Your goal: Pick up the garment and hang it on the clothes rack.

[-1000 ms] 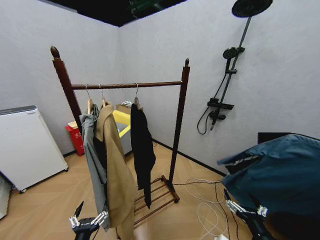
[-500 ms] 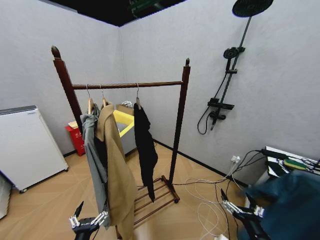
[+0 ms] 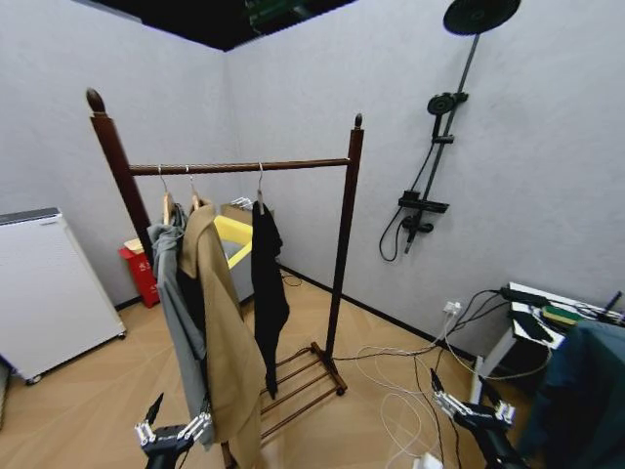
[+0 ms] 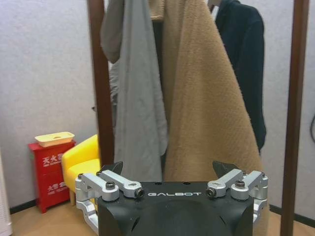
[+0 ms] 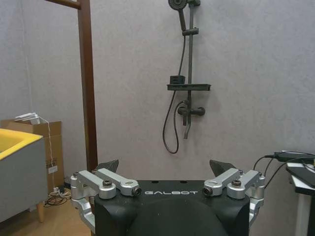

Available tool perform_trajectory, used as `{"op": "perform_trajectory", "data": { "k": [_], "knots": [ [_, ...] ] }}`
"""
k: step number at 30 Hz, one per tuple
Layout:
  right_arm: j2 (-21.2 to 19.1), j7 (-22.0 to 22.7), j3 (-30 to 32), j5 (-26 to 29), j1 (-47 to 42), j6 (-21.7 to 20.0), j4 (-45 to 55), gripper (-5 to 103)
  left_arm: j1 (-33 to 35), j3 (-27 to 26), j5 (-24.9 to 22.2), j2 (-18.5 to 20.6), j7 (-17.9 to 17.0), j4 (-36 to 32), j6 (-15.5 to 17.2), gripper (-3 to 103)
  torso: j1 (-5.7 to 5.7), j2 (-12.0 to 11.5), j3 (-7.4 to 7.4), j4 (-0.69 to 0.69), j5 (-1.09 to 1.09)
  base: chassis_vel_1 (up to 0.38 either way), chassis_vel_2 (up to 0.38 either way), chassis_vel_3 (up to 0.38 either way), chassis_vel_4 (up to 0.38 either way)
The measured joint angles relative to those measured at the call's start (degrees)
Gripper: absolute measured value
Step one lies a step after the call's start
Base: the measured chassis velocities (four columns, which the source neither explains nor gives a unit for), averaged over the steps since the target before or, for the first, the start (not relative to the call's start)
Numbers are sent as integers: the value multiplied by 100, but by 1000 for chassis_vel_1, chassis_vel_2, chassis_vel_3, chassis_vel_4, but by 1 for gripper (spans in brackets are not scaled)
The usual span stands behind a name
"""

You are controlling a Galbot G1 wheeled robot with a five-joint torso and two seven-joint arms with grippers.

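Grey textured walls and a pale wooden floor are forming the room around the clothes rack (image 3: 341,210), which is standing in the middle of the head view and serving as the landmark for everything else.

Going left to right: a white appliance (image 3: 44,283) is sitting well to the left of the rack, and a small red cabinet (image 3: 138,274) is standing behind its left post. Hanging from the rack's bar near that left post are a grey hooded jacket (image 3: 176,303) and, just beside it, a long tan coat (image 3: 223,342). The garment (image 3: 266,293), black and on a thin hanger, is hanging next along the bar, near its middle and apart from the right post. A wall shower fitting (image 3: 430,186) is mounted to the right of the rack, with loose cables lying on the floor below it.

The left gripper (image 3: 170,430) is hovering low in front of the rack, near the tan coat's hem, with its fingers spread apart and empty. The right gripper (image 3: 473,405) is hovering low and well to the right of the rack, also spread apart and empty.

Judging from this, the garment is already sitting on the rack and neither claw is touching it, so the hanging step looks done or not yet begun. Any next move would call for turning away from the rack.
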Motion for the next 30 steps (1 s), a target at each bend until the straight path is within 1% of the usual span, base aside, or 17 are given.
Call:
{"op": "perform_trajectory", "data": {
  "k": [10, 30],
  "knots": [
    [-2, 1, -2, 5, 5, -6, -3, 100, 0, 0, 0, 0, 0, 0, 0, 100, 0, 0, 0, -1, 0, -80, -87, -82, -93],
    [-3, 4, -3, 8, 6, -9, -4, 100, 0, 0, 0, 0, 1, 0, 0, 100, -1, 0, 0, -2, 0, -123, -117, -121, -118]
  ]
}}
